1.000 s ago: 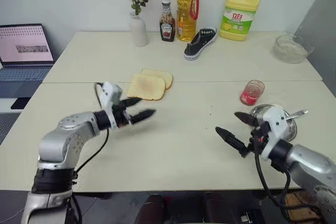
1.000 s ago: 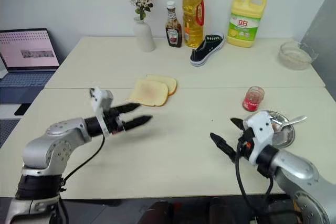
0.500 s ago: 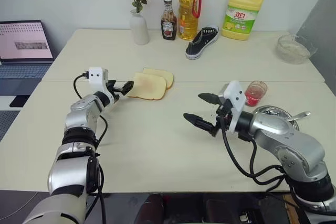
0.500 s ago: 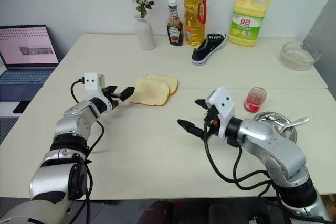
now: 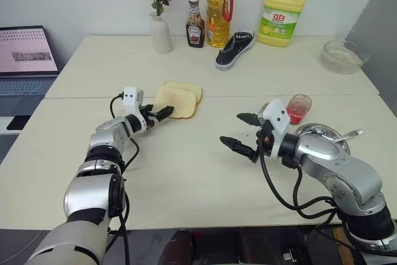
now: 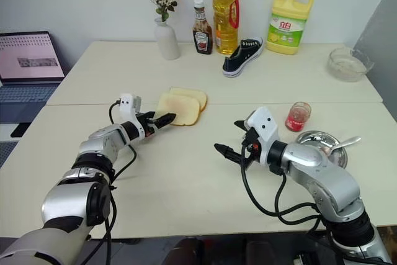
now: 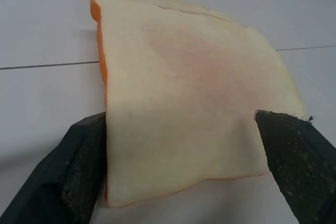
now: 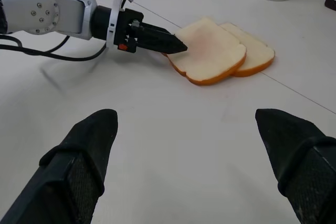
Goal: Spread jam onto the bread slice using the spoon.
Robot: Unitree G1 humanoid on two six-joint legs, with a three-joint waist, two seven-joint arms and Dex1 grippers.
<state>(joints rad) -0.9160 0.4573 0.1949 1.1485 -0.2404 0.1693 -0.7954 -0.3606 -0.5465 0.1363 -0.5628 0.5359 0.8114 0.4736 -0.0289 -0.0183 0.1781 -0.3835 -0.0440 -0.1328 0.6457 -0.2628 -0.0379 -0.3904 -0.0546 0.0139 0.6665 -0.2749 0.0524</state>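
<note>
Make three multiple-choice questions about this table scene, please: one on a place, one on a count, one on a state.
1. Where is the spoon?
A. in the steel dish
B. on the bread
C. beside the vase

2. How many bread slices lie on the table?
A. one
B. two
C. four

3. How is the right hand?
A. shut on the spoon
B. open and empty
C. shut on the jar

Key: 1 A, its handle sticks out of the dish. 2 B, the bread slice overlaps a smaller slice. 3 B, its fingers are spread with nothing between.
</note>
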